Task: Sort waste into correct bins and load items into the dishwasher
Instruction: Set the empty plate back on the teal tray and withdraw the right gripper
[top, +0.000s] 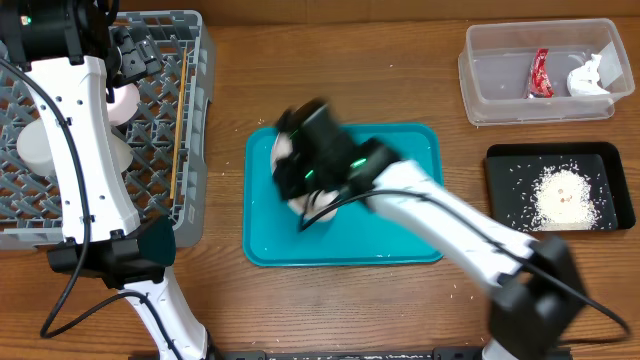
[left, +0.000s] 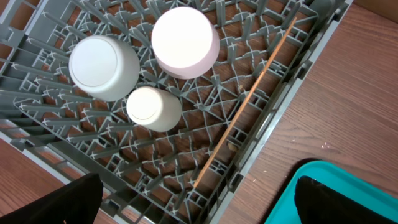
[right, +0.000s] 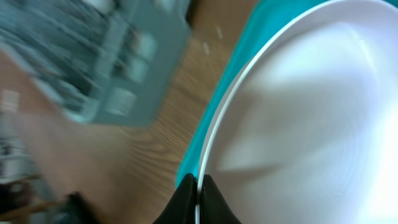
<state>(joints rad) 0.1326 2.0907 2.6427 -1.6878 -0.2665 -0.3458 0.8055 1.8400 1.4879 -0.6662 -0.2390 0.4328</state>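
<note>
One large round white plate (right: 311, 124), blurred overhead, sits rim-pinched in the right gripper (right: 199, 186). The left gripper (left: 199, 202) gapes; a thin wooden chopstick lines the right edge of the grey lattice rack (left: 37, 106).

**Dishes in the grey rack (left: 62, 137)**

Three white dishes sit upside down in it: a wide bowl (left: 185, 42), a cup (left: 104, 67) and a smaller cup (left: 153, 109). A thin wooden chopstick (left: 244, 106) lies along one side. The corner of a teal tray (left: 348, 186) sits on the counter (left: 354, 81). The pincer (left: 196, 186) is wide open.
</note>
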